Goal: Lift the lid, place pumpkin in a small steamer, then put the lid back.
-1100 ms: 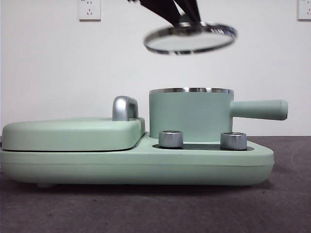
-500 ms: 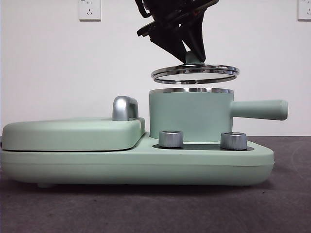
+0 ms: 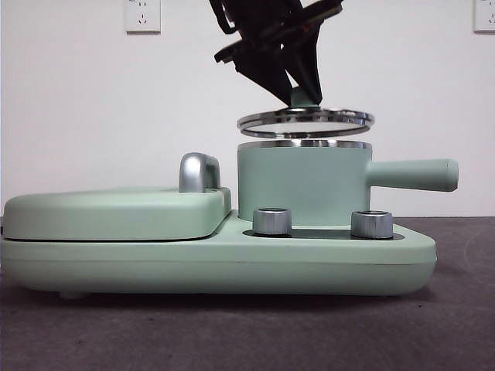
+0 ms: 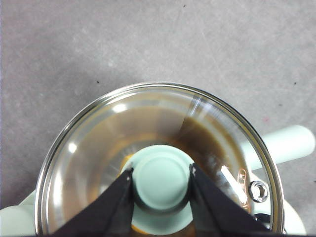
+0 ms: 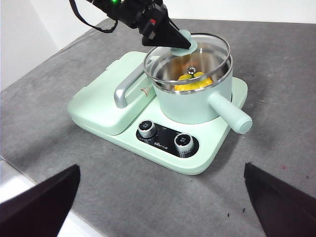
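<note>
Grey tabletop is seen nearest in the front view, and on it the mint-green cooker base with its two steel dials is set. Beside the dials the flat griddle cover with its chrome handle is found. Behind the dials the small steamer is stood upright, its long side handle held level and pointed away from the griddle. Inside the pot, in the right wrist view, the pumpkin is made out as a yellow-orange mass under the glass; its stem cannot be told.

Just above the steamer's steel rim the lid is carried, close to level and apart from the rim by a thin gap. It is centred nearly over the pot's opening, slightly offset toward the griddle side, so the coming move is judged to be a short straight descent with a slight sideways correction. The mint-green knob is clamped between the jaws of the left hand, which is closed narrowly on it from above. The right hand is kept well back from the cooker, its jaws spread wide and nothing held, so the left is the nearer arm by far
</note>
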`<act>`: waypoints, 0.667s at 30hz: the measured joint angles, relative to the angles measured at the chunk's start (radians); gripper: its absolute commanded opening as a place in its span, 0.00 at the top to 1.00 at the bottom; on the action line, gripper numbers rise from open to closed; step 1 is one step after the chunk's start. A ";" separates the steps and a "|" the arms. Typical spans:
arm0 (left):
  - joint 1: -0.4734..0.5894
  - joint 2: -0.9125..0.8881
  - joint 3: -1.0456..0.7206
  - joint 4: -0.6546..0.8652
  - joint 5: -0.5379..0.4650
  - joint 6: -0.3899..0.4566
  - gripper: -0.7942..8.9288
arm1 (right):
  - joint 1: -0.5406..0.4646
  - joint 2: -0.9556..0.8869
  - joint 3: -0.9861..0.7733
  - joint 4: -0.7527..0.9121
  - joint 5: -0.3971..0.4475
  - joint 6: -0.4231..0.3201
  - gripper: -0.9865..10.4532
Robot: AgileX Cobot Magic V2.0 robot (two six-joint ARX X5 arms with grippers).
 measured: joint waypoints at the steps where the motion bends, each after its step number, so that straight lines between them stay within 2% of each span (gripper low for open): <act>1: 0.000 0.008 0.000 0.000 0.013 0.001 0.90 | 0.000 0.000 0.000 0.000 0.000 0.000 0.45; 20: 0.014 0.031 0.000 0.022 0.026 0.047 0.90 | 0.000 0.000 0.000 0.000 0.001 0.023 0.45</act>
